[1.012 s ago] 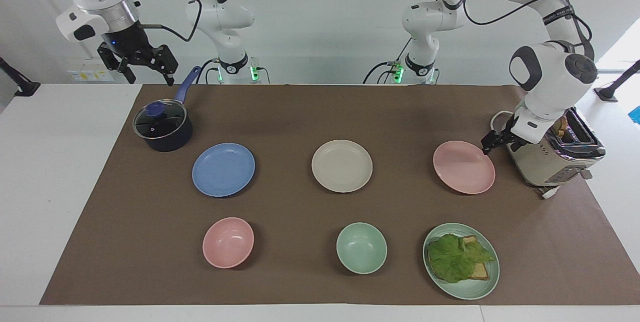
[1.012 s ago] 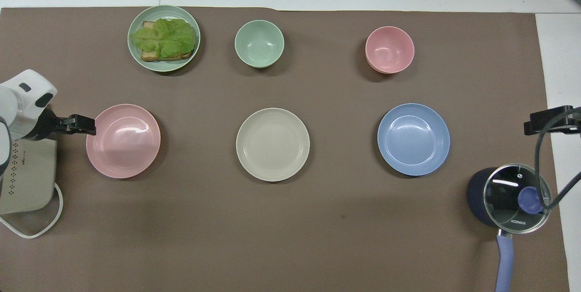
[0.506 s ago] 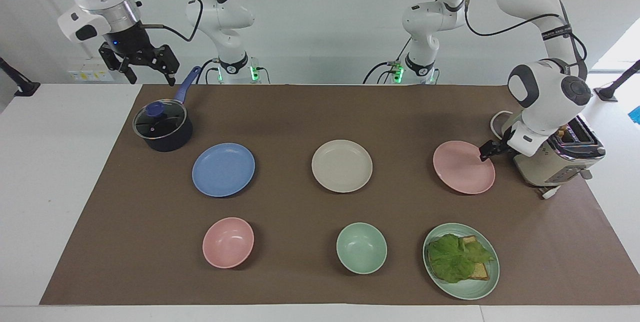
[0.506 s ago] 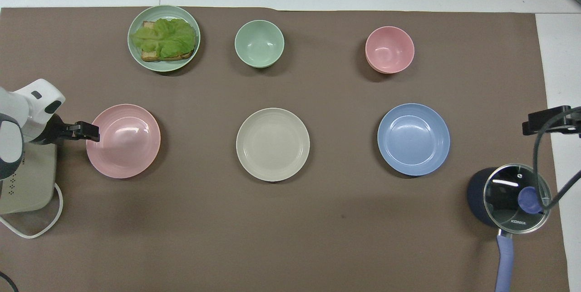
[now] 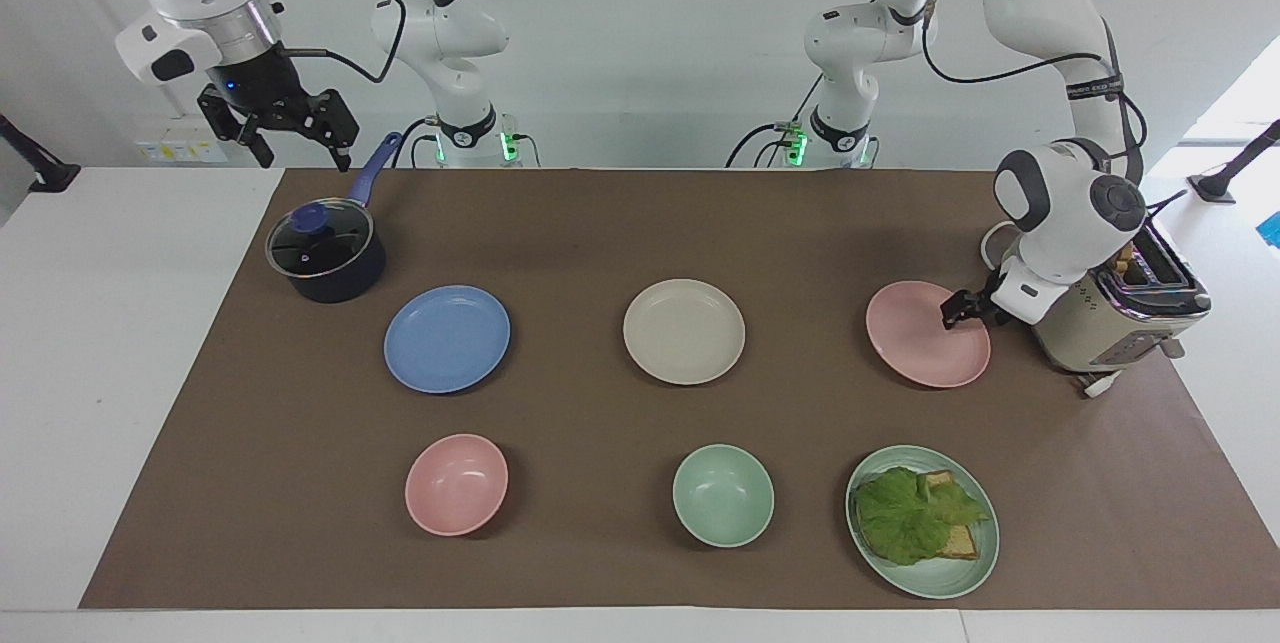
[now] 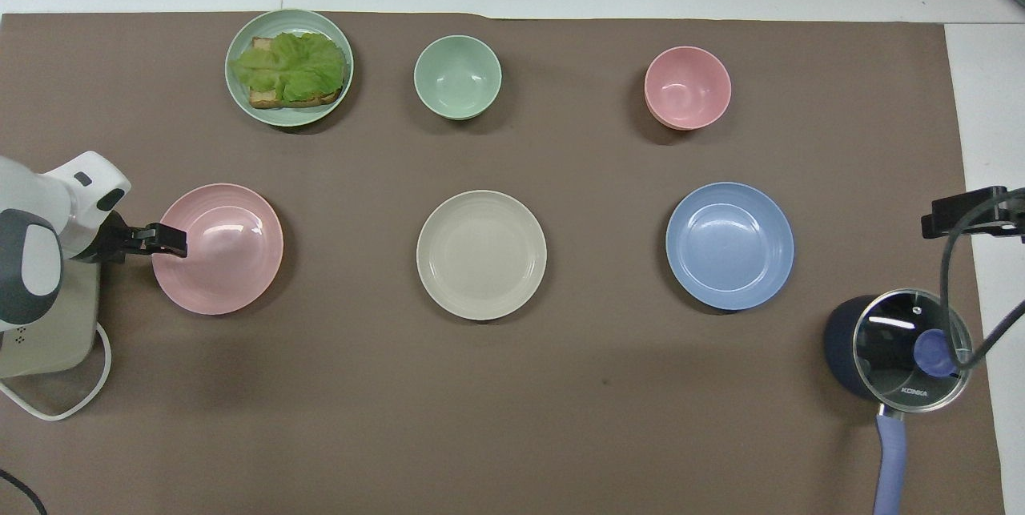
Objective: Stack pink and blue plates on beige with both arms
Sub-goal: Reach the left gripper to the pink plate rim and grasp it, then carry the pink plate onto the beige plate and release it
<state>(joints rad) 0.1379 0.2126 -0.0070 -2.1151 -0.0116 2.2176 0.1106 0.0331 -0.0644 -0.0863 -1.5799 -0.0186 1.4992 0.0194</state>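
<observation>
Two grippers we see: the left gripper (image 5: 957,310) at the pink plate (image 5: 920,338) rim, grip perhaps unclear, right gripper (image 5: 290,135) open above the pot (image 5: 325,258).

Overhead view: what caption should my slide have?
Left gripper at the pink plate's rim; beige plate and blue plate wait.

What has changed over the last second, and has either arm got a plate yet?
The left gripper slid from beside the toaster in over the pink plate's rim; whether it grips yet is unclear, and the plate hasn't moved. The right gripper waits raised near the pot. Blue plate and beige plate unchanged.
</observation>
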